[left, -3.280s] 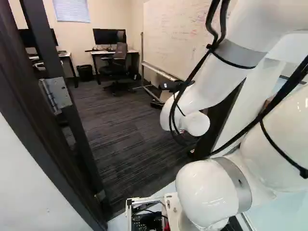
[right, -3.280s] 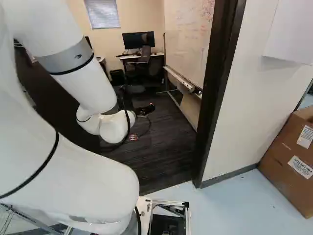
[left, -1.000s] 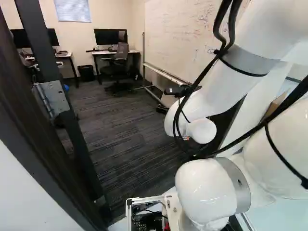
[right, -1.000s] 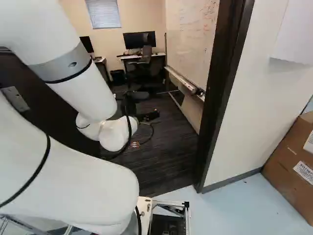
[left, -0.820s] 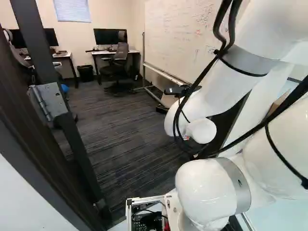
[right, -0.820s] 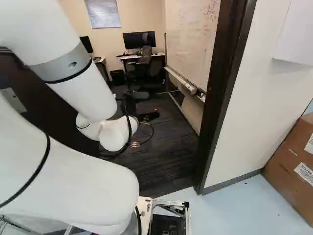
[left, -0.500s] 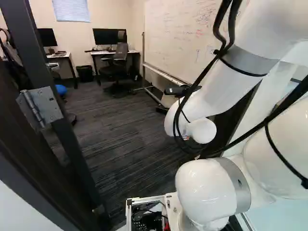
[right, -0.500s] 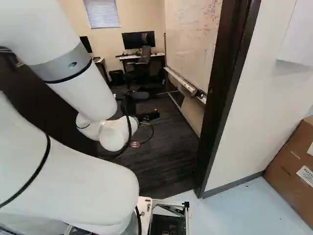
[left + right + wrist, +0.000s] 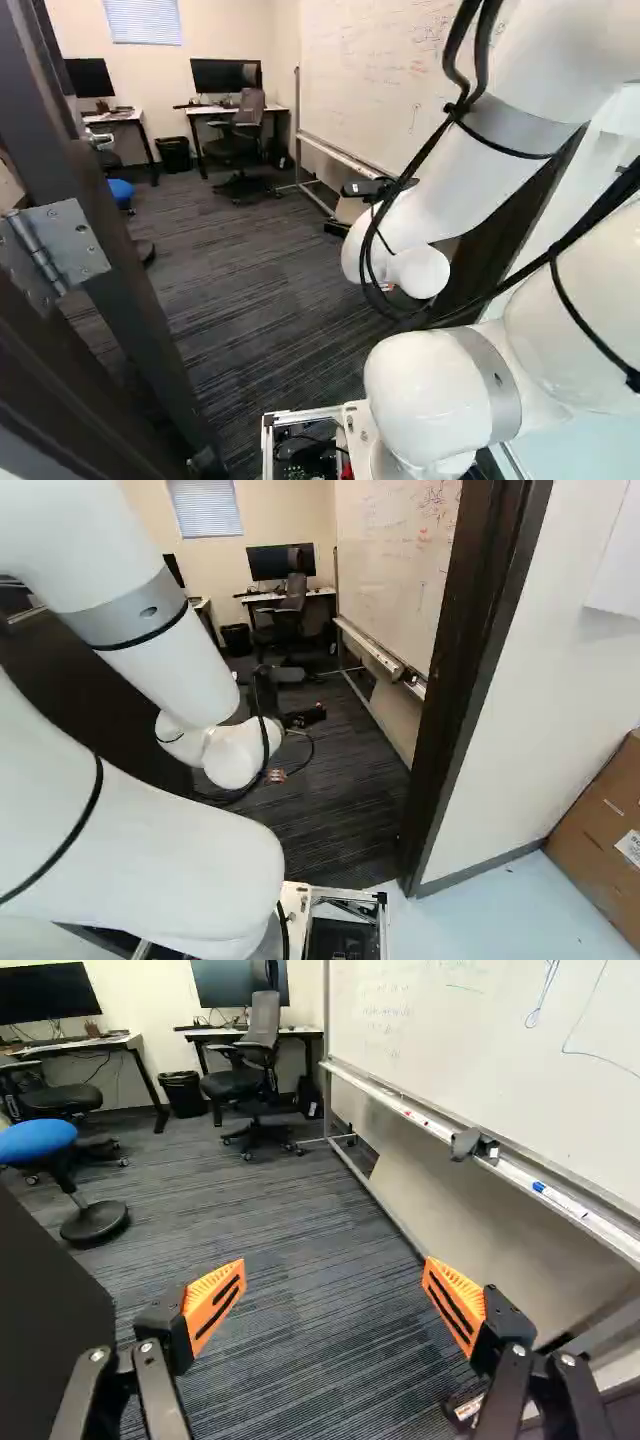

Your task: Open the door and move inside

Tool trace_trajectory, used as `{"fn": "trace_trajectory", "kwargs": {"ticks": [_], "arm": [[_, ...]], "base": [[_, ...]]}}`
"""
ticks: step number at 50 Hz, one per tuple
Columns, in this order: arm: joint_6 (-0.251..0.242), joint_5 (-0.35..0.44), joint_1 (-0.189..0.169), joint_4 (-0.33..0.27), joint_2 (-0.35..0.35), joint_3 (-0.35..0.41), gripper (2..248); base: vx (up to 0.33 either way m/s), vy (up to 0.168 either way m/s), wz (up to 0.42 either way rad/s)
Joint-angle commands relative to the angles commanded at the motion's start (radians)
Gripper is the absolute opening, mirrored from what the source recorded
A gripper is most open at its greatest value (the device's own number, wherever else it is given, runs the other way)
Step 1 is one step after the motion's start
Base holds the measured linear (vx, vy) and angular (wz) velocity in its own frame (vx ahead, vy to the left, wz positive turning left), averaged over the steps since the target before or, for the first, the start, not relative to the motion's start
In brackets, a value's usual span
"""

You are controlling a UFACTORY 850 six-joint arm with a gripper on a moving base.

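Taking twelve o'clock as straight ahead, I am facing the office, its carpet point(image 9: 270, 280) opening out at twelve. The door point(image 9: 60, 670) is standing swung open toward ten o'clock, so I am judging the opening part done. At two, the jamb point(image 9: 470, 690) is rising close by. My arm point(image 9: 150, 820) is reaching inside, while the front of my base point(image 9: 345, 892) is only just meeting the threshold, by my judgement; most of the driving in is still remaining. My tool point(image 9: 335, 1275) is hanging wide open over the carpet, gripping nothing.

Against the earliest pictures, my base has moved, and the whole scene is showing shifted: the cardboard box point(image 9: 605, 830) is sliding outward toward four o'clock in the right base view, and the hinge point(image 9: 75, 240) is looming larger toward nine in the left one. My arm is also sitting slightly differently against its lowest joint. Whether the door is swinging any further on its hinge, I am not managing to tell.
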Motion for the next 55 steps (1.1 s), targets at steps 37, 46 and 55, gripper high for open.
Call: {"fn": "trace_trajectory", "kwargs": {"ticks": [37, 46, 55], "arm": [[0.0, 0.0, 0.0, 0.0, 0.0, 0.0, 247], [0.0, 0.0, 0.0, 0.0, 0.0, 0.0, 247], [0.0, 0.0, 0.0, 0.0, 0.0, 0.0, 247]], "base": [[0.112, 0.007, -0.008], [0.111, 0.008, -0.009], [0.087, -0.002, -0.007]]}}
